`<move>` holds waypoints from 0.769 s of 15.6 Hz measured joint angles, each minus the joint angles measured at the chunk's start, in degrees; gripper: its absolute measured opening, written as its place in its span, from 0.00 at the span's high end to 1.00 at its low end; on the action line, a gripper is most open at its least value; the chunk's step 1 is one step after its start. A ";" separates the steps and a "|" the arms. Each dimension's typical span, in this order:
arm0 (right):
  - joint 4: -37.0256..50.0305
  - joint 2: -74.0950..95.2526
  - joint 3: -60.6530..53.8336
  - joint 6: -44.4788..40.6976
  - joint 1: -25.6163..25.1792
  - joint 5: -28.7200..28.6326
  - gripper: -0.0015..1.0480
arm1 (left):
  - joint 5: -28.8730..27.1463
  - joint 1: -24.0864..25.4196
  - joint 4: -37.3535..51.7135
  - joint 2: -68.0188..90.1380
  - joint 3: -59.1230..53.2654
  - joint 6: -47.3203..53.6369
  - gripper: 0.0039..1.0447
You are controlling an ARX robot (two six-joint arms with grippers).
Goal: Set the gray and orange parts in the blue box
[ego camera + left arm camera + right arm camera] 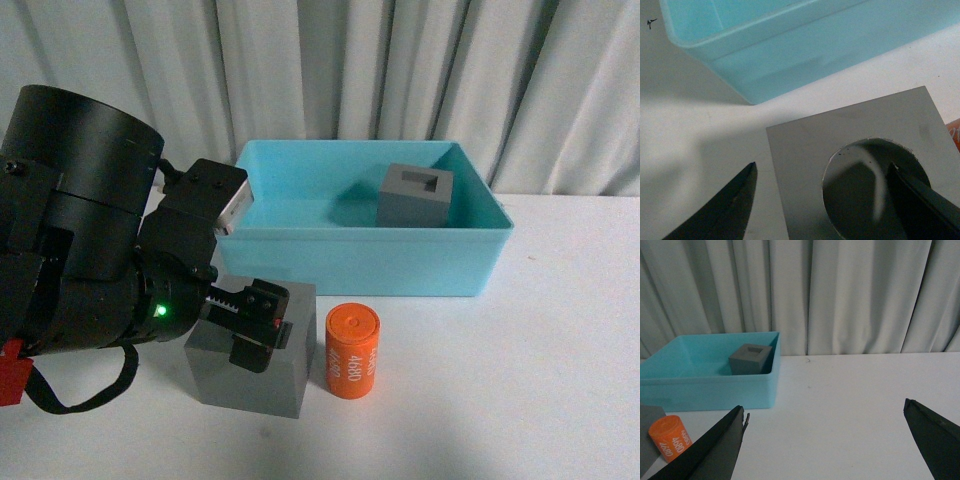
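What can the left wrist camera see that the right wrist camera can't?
Only the left wrist view shows the round hole in the near gray cube, with the left gripper open, one finger over the hole, one outside. Only the right wrist view shows the curtain and the second gray cube in the blue box. Both show the box, the white table and the orange cylinder, a mere sliver in the left one.

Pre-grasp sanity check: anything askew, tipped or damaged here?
Nothing stands out. One gray cube sits upright inside the blue box. The round-recess cube and the orange cylinder stand upright on the table in front of it. The left tool is open, straddling that cube's wall at the recess.
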 joint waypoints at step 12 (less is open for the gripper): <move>0.00 -0.02 0.00 0.00 0.00 0.00 0.06 | 1.31 -0.46 -5.05 -3.26 -0.59 0.55 0.82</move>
